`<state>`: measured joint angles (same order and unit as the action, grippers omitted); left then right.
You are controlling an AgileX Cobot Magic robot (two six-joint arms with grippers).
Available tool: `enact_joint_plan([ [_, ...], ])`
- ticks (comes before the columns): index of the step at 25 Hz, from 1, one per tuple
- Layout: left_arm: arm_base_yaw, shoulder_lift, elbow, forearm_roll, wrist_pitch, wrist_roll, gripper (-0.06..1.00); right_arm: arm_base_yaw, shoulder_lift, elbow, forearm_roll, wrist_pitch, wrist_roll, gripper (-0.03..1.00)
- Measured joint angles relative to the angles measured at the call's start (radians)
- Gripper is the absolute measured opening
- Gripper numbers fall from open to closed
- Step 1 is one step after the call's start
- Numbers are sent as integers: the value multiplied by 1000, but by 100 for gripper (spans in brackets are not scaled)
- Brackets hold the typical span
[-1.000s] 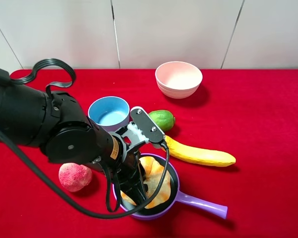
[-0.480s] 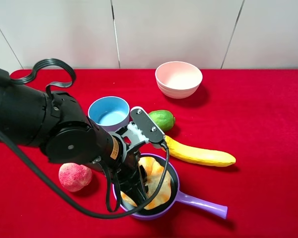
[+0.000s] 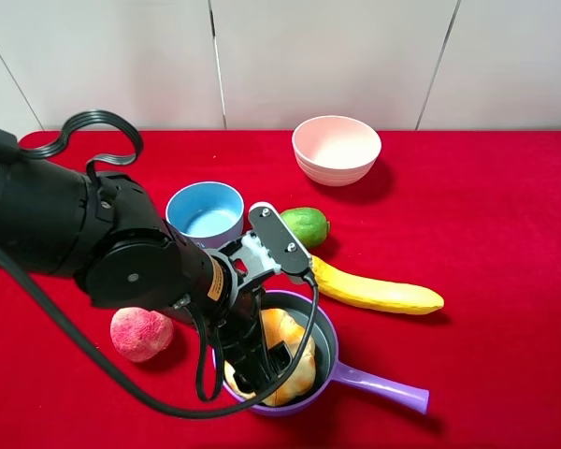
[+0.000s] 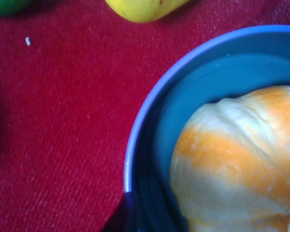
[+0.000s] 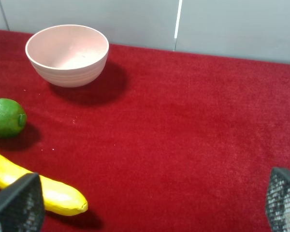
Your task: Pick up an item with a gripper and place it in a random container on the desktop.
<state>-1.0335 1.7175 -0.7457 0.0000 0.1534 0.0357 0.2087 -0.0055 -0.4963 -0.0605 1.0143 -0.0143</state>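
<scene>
Since the earlier frame the left gripper point(image 3: 262, 367) has spread its jaws, letting the pastry point(image 3: 285, 351) settle. It lies inside the pan point(image 3: 329, 341), so the placement looks done.

My left end effector point(image 3: 266, 360) is spreading its fingers apart over the pan point(image 3: 325, 329), and the ring pastry point(image 3: 294, 348) is settling lower between them, lying flatter against the pan floor than a moment ago.
</scene>
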Motion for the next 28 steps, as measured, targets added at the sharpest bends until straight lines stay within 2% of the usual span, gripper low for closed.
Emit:
enact_joint_plan([
  [5, 0, 0, 0, 0, 0, 0, 99, 0, 0, 0, 0, 0, 0, 69],
  [21, 0, 0, 0, 0, -22, 0, 99, 0, 0, 0, 0, 0, 0, 69],
  [28, 0, -27, 1, -26, -34, 0, 99, 0, 0, 0, 0, 0, 0, 69],
])
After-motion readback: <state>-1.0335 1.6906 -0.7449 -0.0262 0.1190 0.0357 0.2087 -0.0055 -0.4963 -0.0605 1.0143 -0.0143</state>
